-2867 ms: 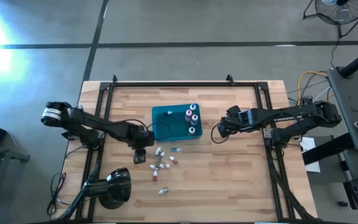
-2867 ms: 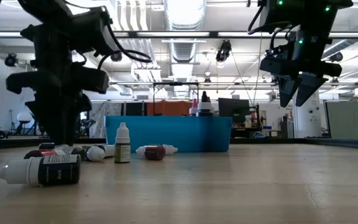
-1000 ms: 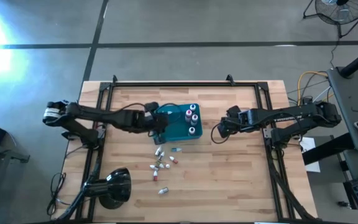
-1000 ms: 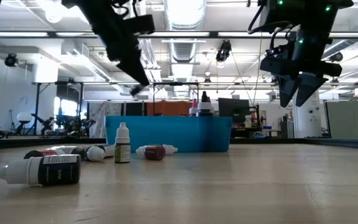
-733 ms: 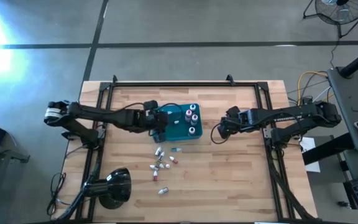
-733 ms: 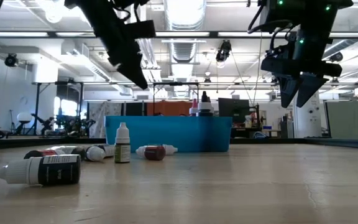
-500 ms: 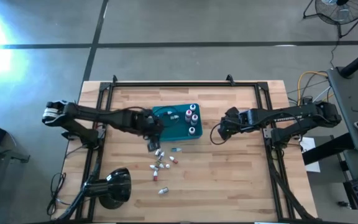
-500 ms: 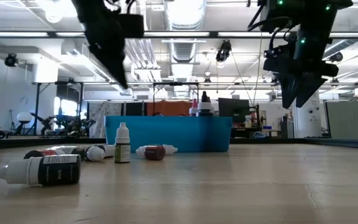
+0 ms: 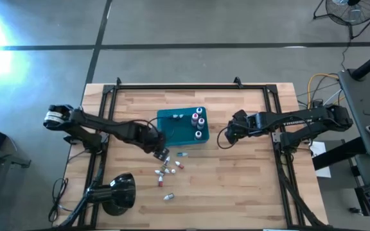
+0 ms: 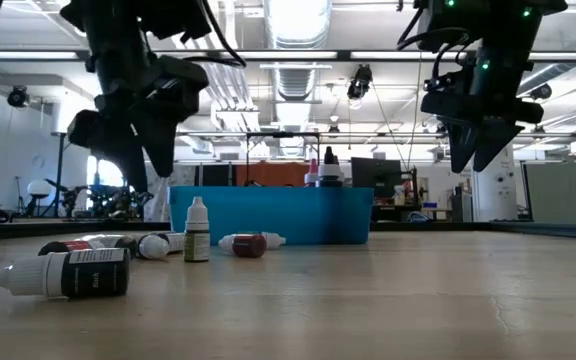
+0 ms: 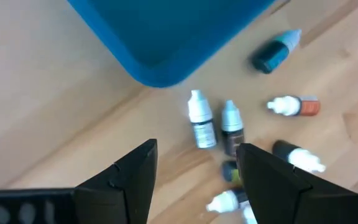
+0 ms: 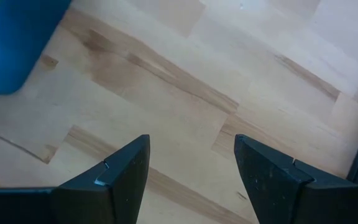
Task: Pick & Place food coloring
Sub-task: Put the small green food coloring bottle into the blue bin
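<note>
Several food coloring bottles (image 9: 167,168) scattered loose on the wooden desk (image 9: 236,173), just in front of the teal bin (image 9: 172,131) — a few more standing inside that bin at its right end (image 9: 199,122). Left claw (image 9: 161,153) hanging above the near left corner of the bin, right over the edge of the loose cluster, fingers (image 11: 132,180) spread apart and holding nothing. Seen past those fingers: two pale-capped vials (image 11: 199,118) side by side, a dark teal dropper (image 11: 273,53), a red-bodied one (image 11: 296,106), others partly cut off. At desk height, a black-bodied bottle (image 10: 68,273) lying on its side nearest the camera, a small one upright (image 10: 197,230) behind it. Right claw (image 9: 222,136) raised over bare desk right of the bin — open, empty.
</note>
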